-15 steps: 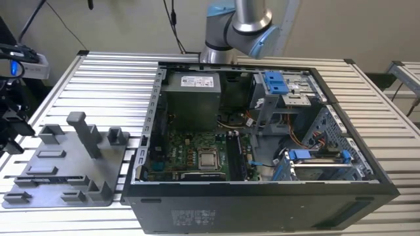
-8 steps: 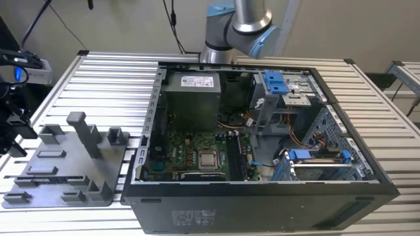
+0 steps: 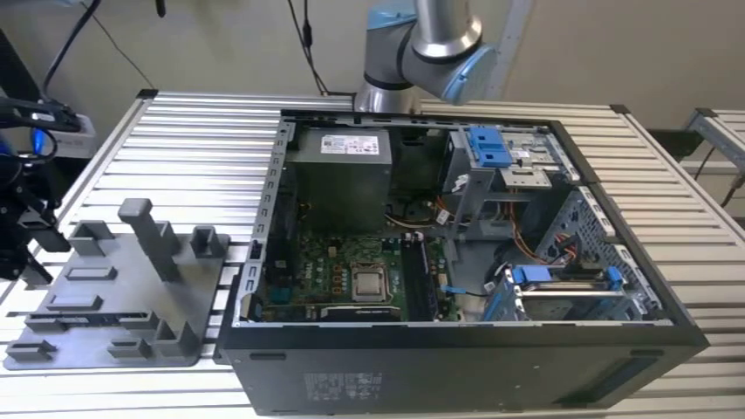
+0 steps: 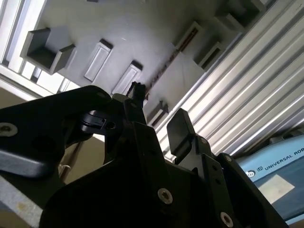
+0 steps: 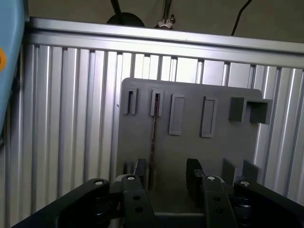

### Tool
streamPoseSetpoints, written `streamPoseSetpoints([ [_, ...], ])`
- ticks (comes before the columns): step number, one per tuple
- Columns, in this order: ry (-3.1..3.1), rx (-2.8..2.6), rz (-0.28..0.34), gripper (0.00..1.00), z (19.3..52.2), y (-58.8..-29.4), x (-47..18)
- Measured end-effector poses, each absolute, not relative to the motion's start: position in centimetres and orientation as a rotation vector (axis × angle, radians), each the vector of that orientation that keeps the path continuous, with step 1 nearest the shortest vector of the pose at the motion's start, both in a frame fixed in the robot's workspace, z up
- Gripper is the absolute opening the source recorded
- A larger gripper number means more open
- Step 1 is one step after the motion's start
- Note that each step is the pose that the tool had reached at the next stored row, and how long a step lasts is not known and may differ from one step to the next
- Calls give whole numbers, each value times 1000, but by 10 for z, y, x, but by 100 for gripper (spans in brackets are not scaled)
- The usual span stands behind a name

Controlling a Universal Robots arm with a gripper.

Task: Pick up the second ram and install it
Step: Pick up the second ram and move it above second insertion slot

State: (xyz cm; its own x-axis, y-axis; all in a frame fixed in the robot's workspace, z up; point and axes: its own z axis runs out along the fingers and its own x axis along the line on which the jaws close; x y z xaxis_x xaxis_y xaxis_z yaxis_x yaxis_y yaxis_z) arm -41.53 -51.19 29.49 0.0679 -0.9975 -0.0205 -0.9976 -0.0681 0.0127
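A: Ram point(image 5: 154, 133): how many, and where?

B: One. It stands on its long edge in a slot point(image 5: 157, 96) of the tray point(image 5: 223, 142), a thin dark strip. The second wrist view shows the ram point(image 4: 164, 66) likewise, running away from the gripper.

A: Count the rest, from the exterior view's left.

B: One grey tray point(image 3: 187, 292) with one tall post point(image 3: 152, 240). Just beside it is one open case point(image 3: 466, 367), holding one green board point(image 3: 314, 262) with one silver chip point(image 3: 370, 284). All sit on one slatted table point(image 3: 198, 157). One arm point(image 3: 425, 44) rises from behind the case.

A: The gripper's pose?

B: In the first wrist view the gripper point(image 5: 166, 166) hangs over the tray's near end, its two fingers point(image 5: 194, 173) apart and clamped on nothing. The ram's near end lies in the gap, close beside one finger; whether they touch I cannot tell. The second wrist view shows the gripper point(image 4: 156, 104) spread the same way.

A: Edges and room?

B: Bare slats point(image 5: 71, 118) flank the tray on both sides, and the table's rail point(image 5: 166, 40) runs beyond its far end. Two shallow recesses point(image 5: 176, 114) lie between the ram's slot and the corner block point(image 5: 249, 111), so that block stands well apart. In the exterior view the tray's front left corner is near the table's left edge, and its right side is close against the case wall.
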Motion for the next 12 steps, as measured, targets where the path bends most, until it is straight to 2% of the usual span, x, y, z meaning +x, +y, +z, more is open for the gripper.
streamPoseSetpoints([
  [12,2140,-2293,37,48,278,-512,-417],
])
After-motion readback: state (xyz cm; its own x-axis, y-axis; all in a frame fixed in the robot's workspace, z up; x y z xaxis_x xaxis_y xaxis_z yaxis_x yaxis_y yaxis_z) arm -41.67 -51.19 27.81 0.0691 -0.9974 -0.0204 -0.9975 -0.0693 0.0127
